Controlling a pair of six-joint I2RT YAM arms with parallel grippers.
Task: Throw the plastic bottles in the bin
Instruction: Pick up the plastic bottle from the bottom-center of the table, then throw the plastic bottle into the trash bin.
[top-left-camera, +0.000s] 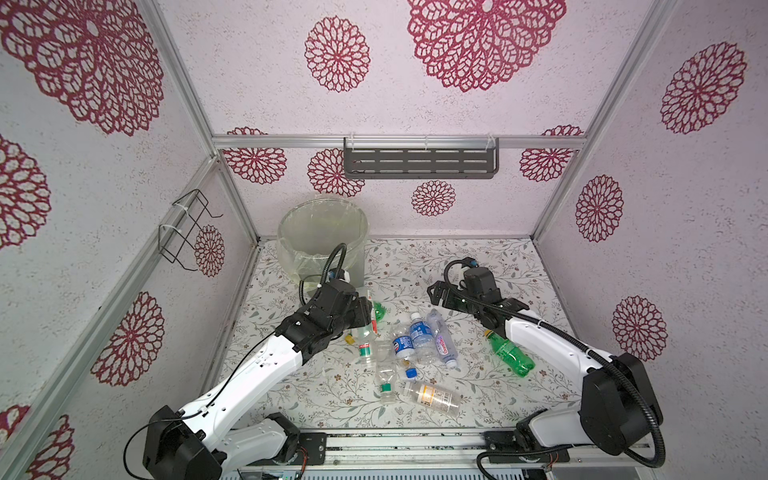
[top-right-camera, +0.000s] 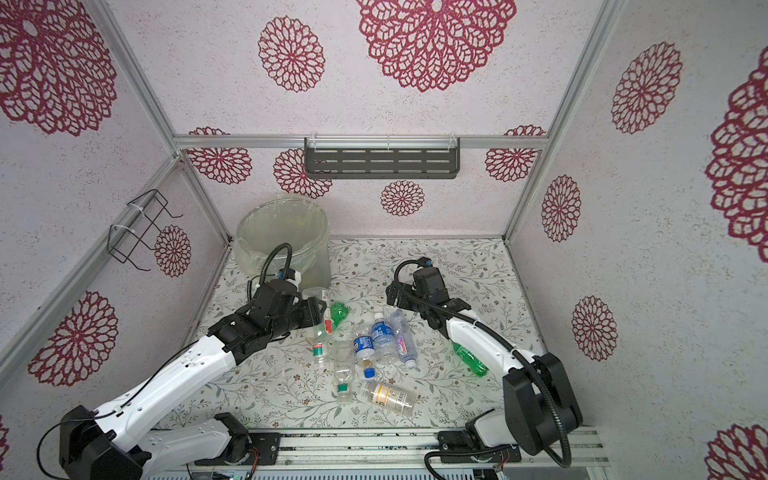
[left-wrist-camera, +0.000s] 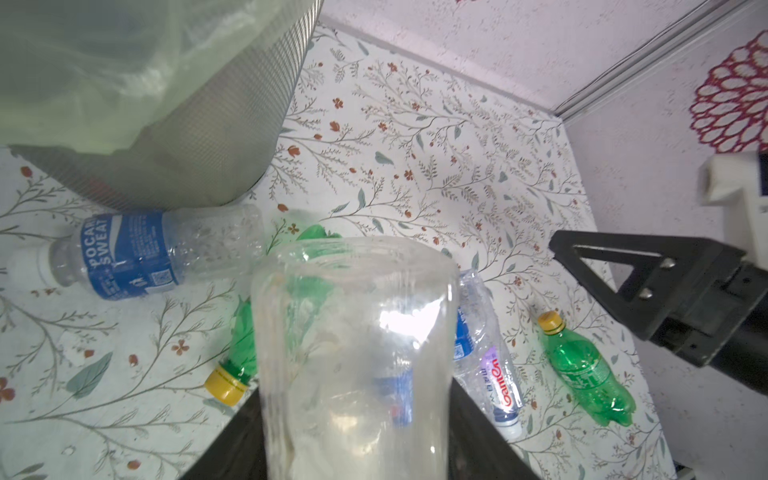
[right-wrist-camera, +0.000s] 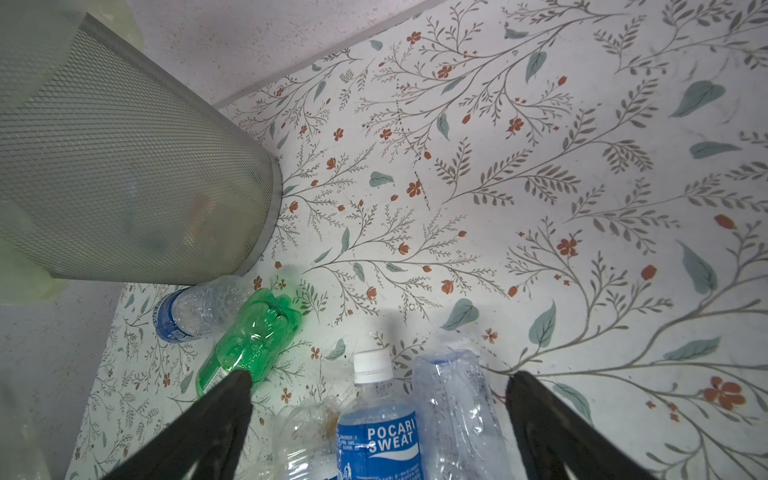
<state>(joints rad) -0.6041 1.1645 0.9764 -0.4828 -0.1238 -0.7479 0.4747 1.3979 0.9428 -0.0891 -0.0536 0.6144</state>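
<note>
Height first: we are clamping a clear plastic bottle (left-wrist-camera: 353, 332) with left gripper (left-wrist-camera: 355, 415), right gripper (right-wrist-camera: 380, 378) spread; clear the grey mesh bin (right-wrist-camera: 124, 166).

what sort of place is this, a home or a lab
Most likely a robot test booth, not a home: wallpapered panels in an aluminium frame, left arm and right arm on a front rail, and plastic bottles strewn beside a bin.
</note>
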